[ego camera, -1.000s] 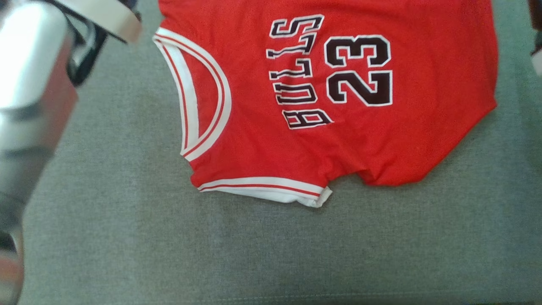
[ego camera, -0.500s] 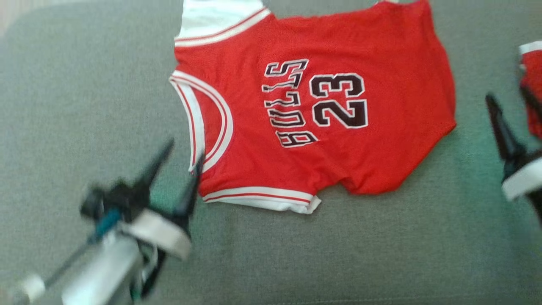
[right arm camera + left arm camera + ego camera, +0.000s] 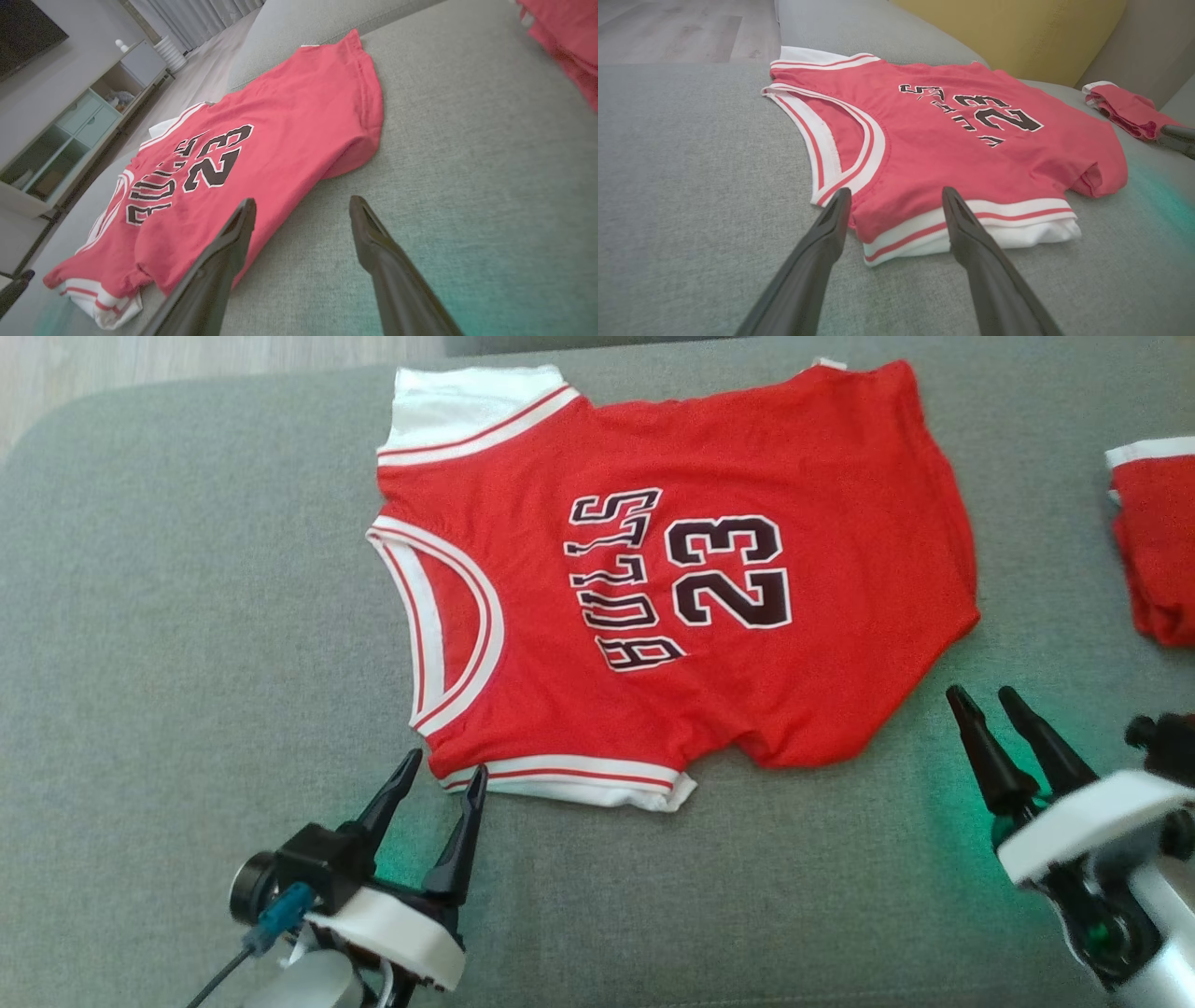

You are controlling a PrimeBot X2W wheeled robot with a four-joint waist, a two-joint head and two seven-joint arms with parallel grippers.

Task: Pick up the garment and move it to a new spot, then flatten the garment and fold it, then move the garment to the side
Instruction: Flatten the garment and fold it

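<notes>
Red jersey [image 3: 672, 597] lies flat on grey woven sofa cushion [image 3: 187, 616]. Thin, smooth knit. White-and-red striped bands at neck and armholes. One hem corner is rumpled under. Black, white-edged lettering reads "BULLS" and "23".

left gripper [image 3: 447, 763]: jaws apart, nothing held, tips just beside the near banded edge; cannot tell if touching.

right gripper [image 3: 979, 693]: jaws apart, empty, over bare cushion near the rumpled corner.

A second red garment [image 3: 1153, 541] lies bunched, well apart at the right. A yellow cushion [image 3: 1008, 32] sits behind. A shelf unit [image 3: 70, 135] has open cubbies, contents unclear.
</notes>
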